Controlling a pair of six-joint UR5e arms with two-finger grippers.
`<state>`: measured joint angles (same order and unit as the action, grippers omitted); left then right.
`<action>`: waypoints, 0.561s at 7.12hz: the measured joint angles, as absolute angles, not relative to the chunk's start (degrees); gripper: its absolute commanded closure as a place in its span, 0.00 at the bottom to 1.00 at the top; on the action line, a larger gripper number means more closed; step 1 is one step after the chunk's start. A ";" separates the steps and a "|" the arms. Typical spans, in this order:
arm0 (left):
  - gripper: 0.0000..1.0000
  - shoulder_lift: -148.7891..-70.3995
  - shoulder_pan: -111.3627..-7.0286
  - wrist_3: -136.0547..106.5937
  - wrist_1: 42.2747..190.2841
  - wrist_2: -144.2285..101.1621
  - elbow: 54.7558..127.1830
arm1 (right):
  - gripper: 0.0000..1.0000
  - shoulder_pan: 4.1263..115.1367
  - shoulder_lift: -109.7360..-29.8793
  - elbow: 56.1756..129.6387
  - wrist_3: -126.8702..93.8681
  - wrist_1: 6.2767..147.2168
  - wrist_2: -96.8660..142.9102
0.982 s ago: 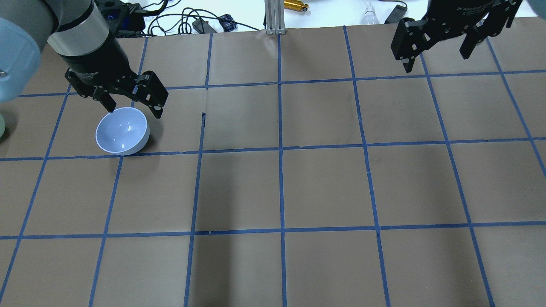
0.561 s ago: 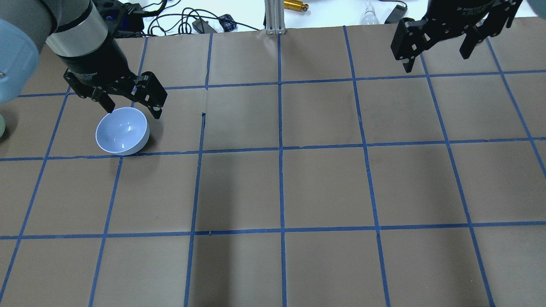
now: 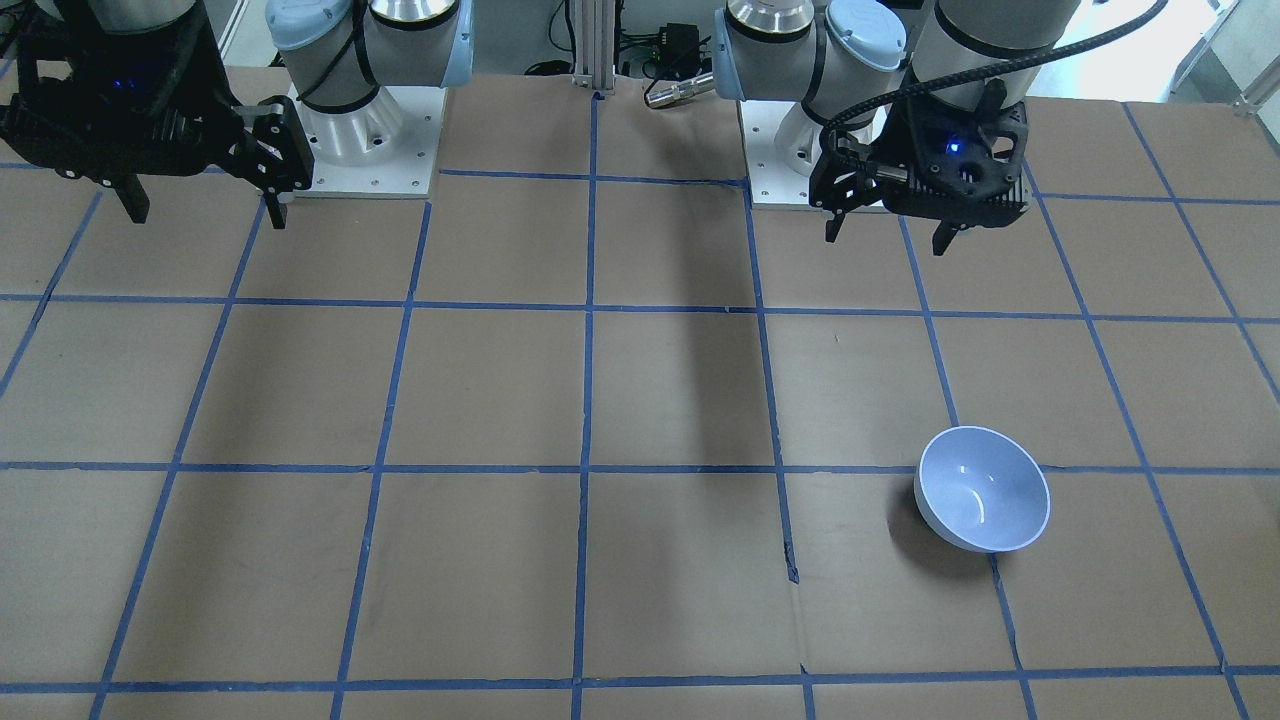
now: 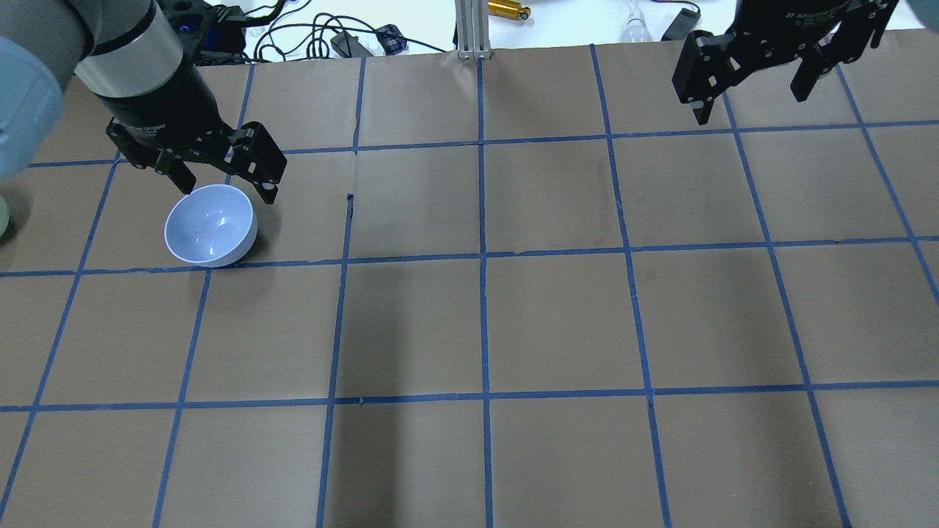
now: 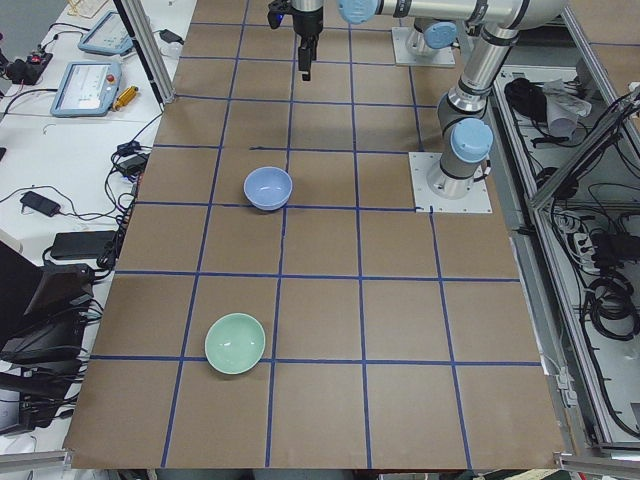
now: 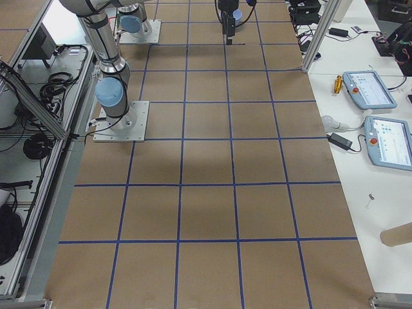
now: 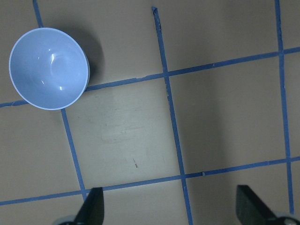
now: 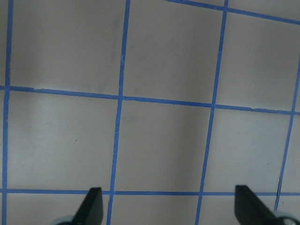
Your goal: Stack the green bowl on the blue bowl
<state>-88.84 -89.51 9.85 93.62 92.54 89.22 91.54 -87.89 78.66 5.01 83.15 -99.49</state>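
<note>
The blue bowl [image 4: 210, 224] stands upright and empty on the table at the left; it also shows in the front view [image 3: 983, 488], the left side view [image 5: 268, 187] and the left wrist view [image 7: 49, 68]. The green bowl [image 5: 235, 343] stands upright and empty nearer the table's left end, apart from the blue bowl; only a sliver of it [image 4: 3, 220] shows at the overhead view's left edge. My left gripper [image 4: 227, 188] is open and empty, raised above the table beside the blue bowl. My right gripper [image 4: 750, 107] is open and empty, raised at the far right.
Brown paper with a blue tape grid [image 4: 484, 257] covers the table. Cables and small devices [image 4: 345, 40] lie past the far edge, by a metal post [image 4: 472, 29]. The arm bases [image 3: 360, 140] stand at the robot's side.
My left gripper has barely moved. The blue bowl and the right arm have not moved.
</note>
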 measured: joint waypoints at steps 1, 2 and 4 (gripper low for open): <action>0.00 -89.38 -89.44 10.18 93.27 92.39 89.26 | 0.00 91.53 -87.89 78.66 5.01 83.14 -99.49; 0.00 -89.59 -89.38 10.64 93.16 92.34 89.28 | 0.00 91.53 -87.89 78.66 5.01 83.15 -99.49; 0.00 -89.28 -89.22 12.22 93.16 92.06 89.47 | 0.00 91.54 -87.89 78.66 5.01 83.14 -99.49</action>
